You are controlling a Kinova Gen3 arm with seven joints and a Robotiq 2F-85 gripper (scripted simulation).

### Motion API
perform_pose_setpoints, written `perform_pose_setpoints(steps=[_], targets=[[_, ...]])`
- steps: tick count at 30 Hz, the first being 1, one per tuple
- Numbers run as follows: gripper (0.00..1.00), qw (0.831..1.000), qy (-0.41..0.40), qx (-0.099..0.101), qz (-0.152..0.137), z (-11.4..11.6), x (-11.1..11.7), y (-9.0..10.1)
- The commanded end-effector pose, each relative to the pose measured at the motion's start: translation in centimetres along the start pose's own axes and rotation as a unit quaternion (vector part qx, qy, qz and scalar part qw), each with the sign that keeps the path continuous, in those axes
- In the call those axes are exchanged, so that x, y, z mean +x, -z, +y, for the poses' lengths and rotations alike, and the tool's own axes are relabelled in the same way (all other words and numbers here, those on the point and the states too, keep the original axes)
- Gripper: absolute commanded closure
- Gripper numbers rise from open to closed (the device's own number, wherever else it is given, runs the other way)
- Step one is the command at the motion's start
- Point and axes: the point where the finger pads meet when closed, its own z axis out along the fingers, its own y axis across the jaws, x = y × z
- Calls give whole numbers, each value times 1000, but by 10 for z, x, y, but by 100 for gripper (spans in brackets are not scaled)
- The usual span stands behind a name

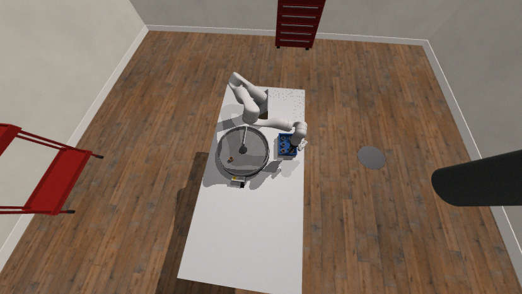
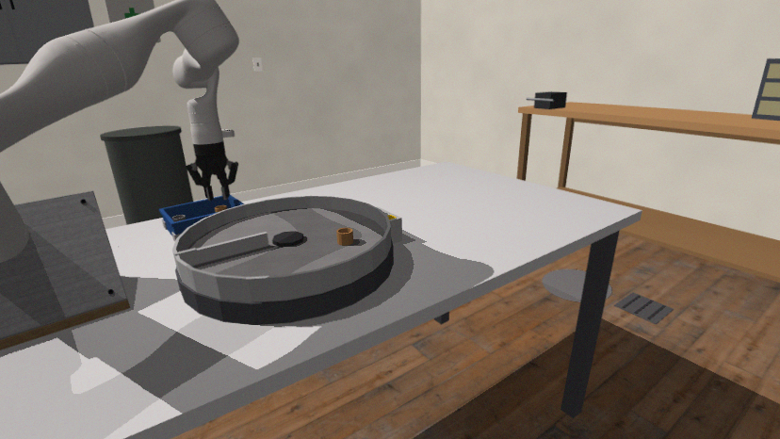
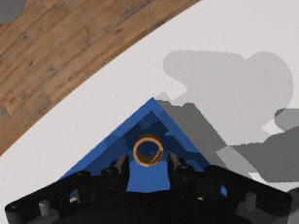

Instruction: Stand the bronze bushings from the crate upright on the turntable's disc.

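Bushing upright on the turntable, another beneath parted fingers

One bronze bushing [image 1: 231,159] [image 2: 345,236] stands on an open end on the grey disc [image 1: 253,160] [image 2: 314,253], apart from the dark hub [image 1: 243,149] [image 2: 287,237]. It is a short, orange-brown sleeve with an open top. Over the blue crate [image 1: 279,135] [image 2: 187,224] [image 3: 116,129], the gripper [image 1: 290,149] [image 2: 218,196] [image 3: 148,164] points down, its fingers partway apart and grasping nothing.

The wrist view alone looks squarely onto a bronze sleeve [image 3: 148,138] near the crate's corner: a bright ring around a dark bore. From the top, the arm [image 1: 279,123] [image 2: 104,56] hides part of the crate, but a row of bushings shows along the turntable side. The exterior view leaves out most of that row, yet reveals the disc bushing's height.
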Motion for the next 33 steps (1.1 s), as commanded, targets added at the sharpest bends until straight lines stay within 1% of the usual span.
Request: perform_pose_setpoints(steps=[1,22,33], targets=[[61,1000,0,0,1,0,1,1],[61,1000,0,0,1,0,1,1],[61,1000,0,0,1,0,1,-15]])
